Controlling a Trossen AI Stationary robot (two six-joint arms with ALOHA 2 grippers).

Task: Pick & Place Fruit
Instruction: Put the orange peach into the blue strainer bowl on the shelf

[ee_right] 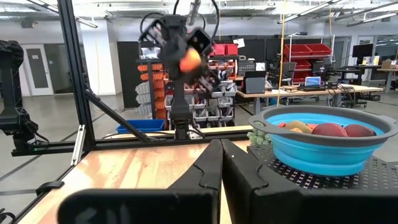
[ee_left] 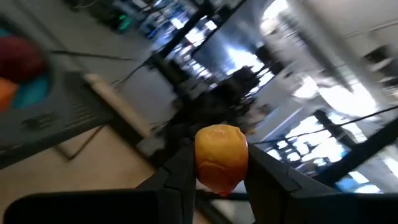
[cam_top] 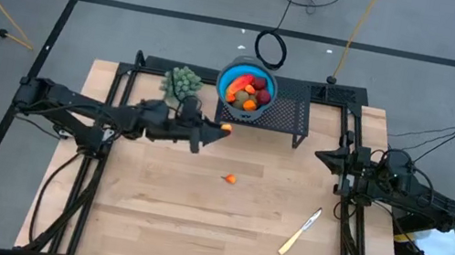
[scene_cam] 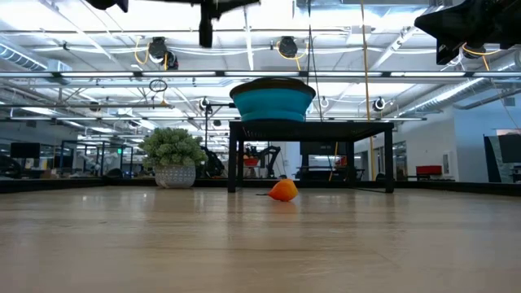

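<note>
A: Left end effector (cam_top: 214,127) status?
B: Clamped on a rounded orange fruit (ee_left: 221,157), upper centre, beside the blue bowl (cam_top: 228,70).
A: Right end effector (ee_right: 221,163)?
B: Fingers together, empty, right edge of wooden surface (cam_top: 193,224).

Bright overhead strip lights glare hard above the blue bowl (scene_cam: 273,99) in the low view, and the left wrist view's background is totally motion-smeared.

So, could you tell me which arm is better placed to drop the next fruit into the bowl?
Left. Its gripper is shut on an orange fruit, raised just beside the blue bowl. The right gripper is shut on nothing, waiting at the table's right edge, farther away.
</note>
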